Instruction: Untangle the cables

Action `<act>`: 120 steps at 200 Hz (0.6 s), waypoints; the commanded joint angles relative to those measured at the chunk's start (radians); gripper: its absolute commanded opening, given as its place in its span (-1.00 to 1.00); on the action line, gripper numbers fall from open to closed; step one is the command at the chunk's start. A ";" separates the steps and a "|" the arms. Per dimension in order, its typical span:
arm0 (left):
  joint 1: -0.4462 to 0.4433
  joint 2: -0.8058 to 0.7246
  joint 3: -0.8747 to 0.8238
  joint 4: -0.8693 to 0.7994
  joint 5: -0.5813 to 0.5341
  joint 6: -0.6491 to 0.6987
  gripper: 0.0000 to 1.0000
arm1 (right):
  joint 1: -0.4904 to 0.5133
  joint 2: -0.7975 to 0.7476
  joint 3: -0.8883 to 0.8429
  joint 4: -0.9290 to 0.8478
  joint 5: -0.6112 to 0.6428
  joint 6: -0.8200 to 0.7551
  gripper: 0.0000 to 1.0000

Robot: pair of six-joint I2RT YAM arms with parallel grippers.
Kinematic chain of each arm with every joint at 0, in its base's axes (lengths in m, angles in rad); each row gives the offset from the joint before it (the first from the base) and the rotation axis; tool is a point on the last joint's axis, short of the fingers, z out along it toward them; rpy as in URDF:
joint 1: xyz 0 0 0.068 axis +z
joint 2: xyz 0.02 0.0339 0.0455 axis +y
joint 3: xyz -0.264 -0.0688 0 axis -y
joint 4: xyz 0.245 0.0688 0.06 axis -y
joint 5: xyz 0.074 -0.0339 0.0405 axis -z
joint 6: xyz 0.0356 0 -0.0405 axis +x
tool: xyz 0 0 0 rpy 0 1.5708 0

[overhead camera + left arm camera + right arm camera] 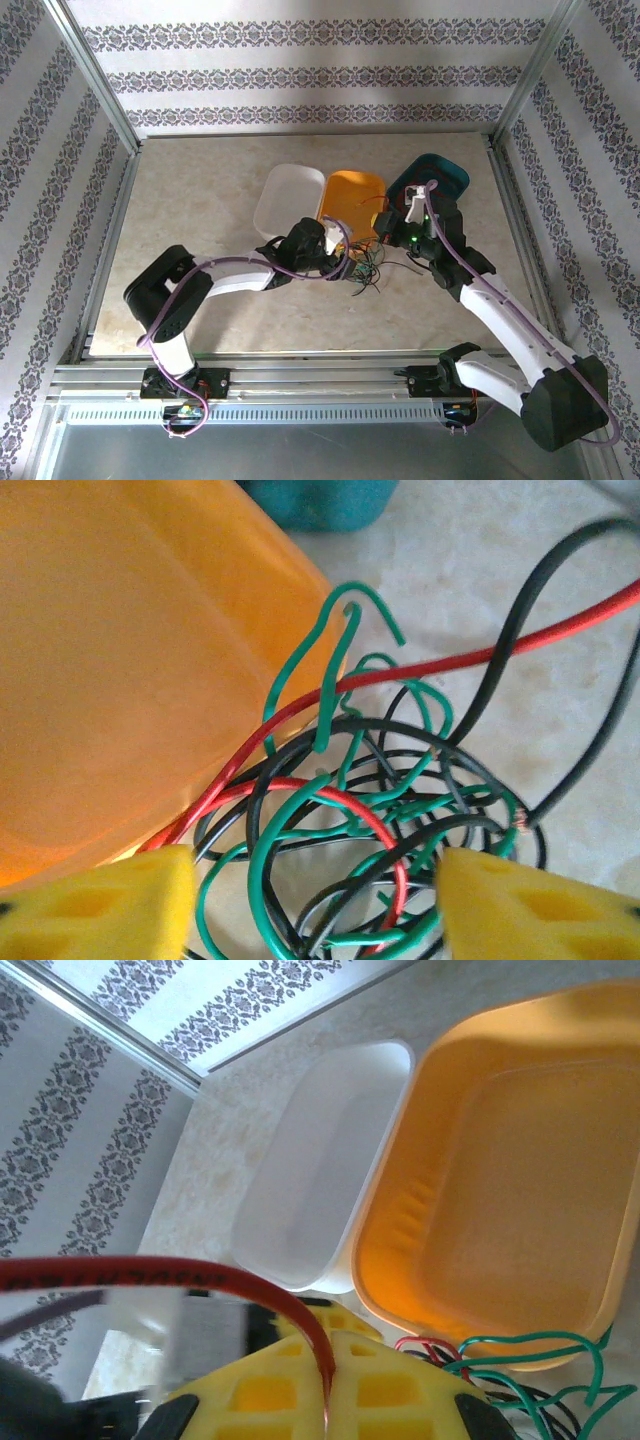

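Left gripper (315,910) is open, its yellow fingers (100,900) standing wide either side of the cables (370,810). These sit in one knot on the table (480,560), right against the orange tray's (130,660) near edge. Right gripper (328,1360) is clamped on the red cable (150,1275), just off that tray's near right corner. Risks as I read them: red threads through the middle of the knot, crossing green cable (300,670) and black cable (520,600) loops. If right pulls away from the tray while left has nothing pinned, I'd expect the whole bundle to drag along or cinch tighter rather than release. If left closes where it is, it likely grabs several strands at once, maybe red too, and then both arms fight over one wire. A wire this thin may also slip from the pads under tension. One green hook leans at the tray wall, so a drag could snag it on the rim and shove the tray into the white tray (320,1160) on its left. Hard to make out: which strand is on top at most crossings, and how many cables there are. From above, the cables (365,265) are a small scribble partly covered by both wrists. The knot's lower part is cut off between left's fingers, and red runs out of frame. The teal tray (320,500), beyond the orange tray's right side, is cropped.
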 commanded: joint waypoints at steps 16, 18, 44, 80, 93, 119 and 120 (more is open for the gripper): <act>0.002 0.039 0.037 0.059 -0.025 -0.014 -0.44 | -0.026 -0.058 0.031 0.036 0.005 0.044 -1.00; 0.002 0.041 0.035 0.060 -0.027 -0.016 -0.48 | -0.027 -0.061 0.033 0.033 0.009 0.044 -1.00; 0.002 0.063 0.015 0.065 -0.042 -0.038 -0.79 | -0.036 -0.105 0.082 -0.018 0.089 0.017 -1.00; 0.003 0.073 -0.006 0.058 -0.073 -0.055 -1.00 | -0.047 -0.164 0.159 -0.076 0.239 -0.042 -1.00; 0.003 0.080 -0.005 0.052 -0.077 -0.060 -1.00 | -0.048 -0.173 0.192 -0.093 0.284 -0.069 -1.00; 0.003 0.085 -0.016 0.049 -0.095 -0.067 -1.00 | -0.048 -0.198 0.247 -0.115 0.381 -0.109 -1.00; 0.003 0.086 -0.016 0.049 -0.095 -0.067 -1.00 | -0.048 -0.198 0.249 -0.114 0.384 -0.111 -1.00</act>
